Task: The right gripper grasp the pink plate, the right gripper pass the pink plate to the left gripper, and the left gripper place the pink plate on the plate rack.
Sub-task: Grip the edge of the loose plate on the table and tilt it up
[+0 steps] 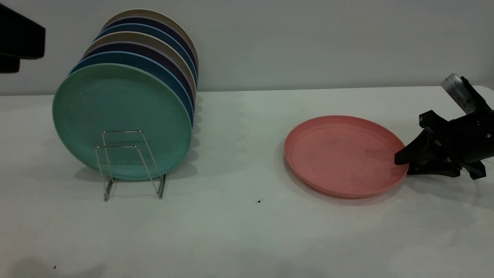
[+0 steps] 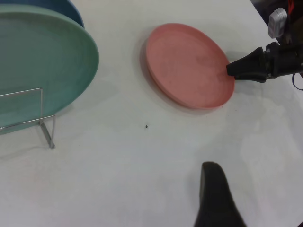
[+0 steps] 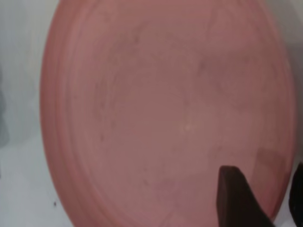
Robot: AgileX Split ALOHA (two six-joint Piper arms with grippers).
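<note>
Salmon-pink and matte, the pink plate [image 1: 344,155] lies flat on the white table [image 1: 247,231], right way up, with its low rim showing all round. The right gripper [image 1: 402,164] is low at the plate's edge on the side away from the rack. One wedge-shaped finger [image 1: 413,150] reaches over the rim, and a lower one lies along the table just beside the plate. In the right wrist view a dark fingertip [image 3: 236,198] lies over the plate's inner surface, with a second dark tip at the picture's edge. The jaws stand apart with the rim between them, but whether they already press on it cannot be told; the plate shows no lift off the table. The silver ribbed cylinder [image 1: 457,92] on the gripper slants up behind the fingers.

Well apart from the gripper, across a bare stretch of table from the pink plate, stands the plate rack [image 1: 131,166], thin silver wire with two empty loops at its front. Behind these loops a green plate [image 1: 121,119] stands on edge, and behind it a row of blue, dark purple and beige plates [image 1: 154,42] stands in the same way.

The left gripper [image 2: 215,198] hangs above the table between rack and pink plate; only one dark finger shows in its own wrist view, but it is open.
</note>
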